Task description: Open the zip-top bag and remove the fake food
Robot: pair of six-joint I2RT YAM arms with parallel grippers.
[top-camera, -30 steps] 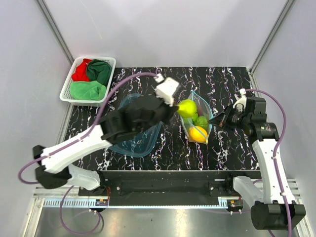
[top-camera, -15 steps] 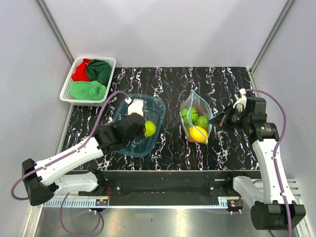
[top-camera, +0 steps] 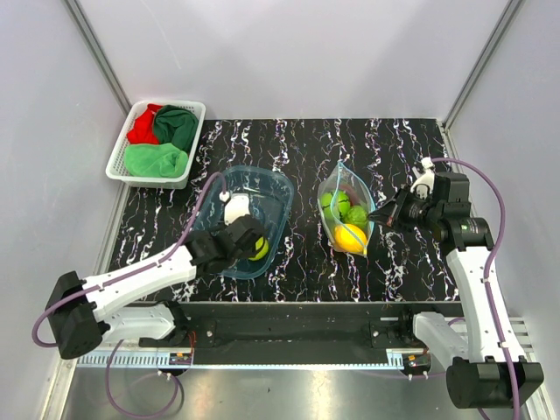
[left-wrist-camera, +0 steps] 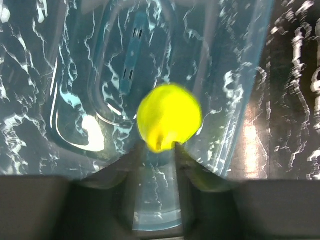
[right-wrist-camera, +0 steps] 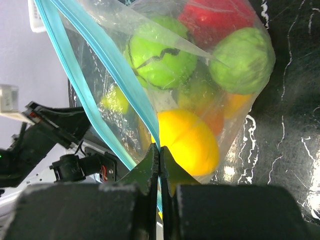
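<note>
over the tub (top-camera: 264,194), the left gripper (left-wrist-camera: 156,150) hangs with jaws apart, a yellow fruit (left-wrist-camera: 169,117) loose at the tips; best lift straight up. further right, the right gripper (right-wrist-camera: 159,152) clamps the rim of the bag (right-wrist-camera: 102,67), more food (right-wrist-camera: 165,57) inside.

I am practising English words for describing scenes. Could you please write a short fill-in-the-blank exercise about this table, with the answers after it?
1. The right gripper is ___ (open or shut) on the rim of the bag.
2. The fruit at the tips of the left gripper is above the ___ tub.
3. The basket holds red and ___ cloths.

Missing words: shut; blue; green.
</note>
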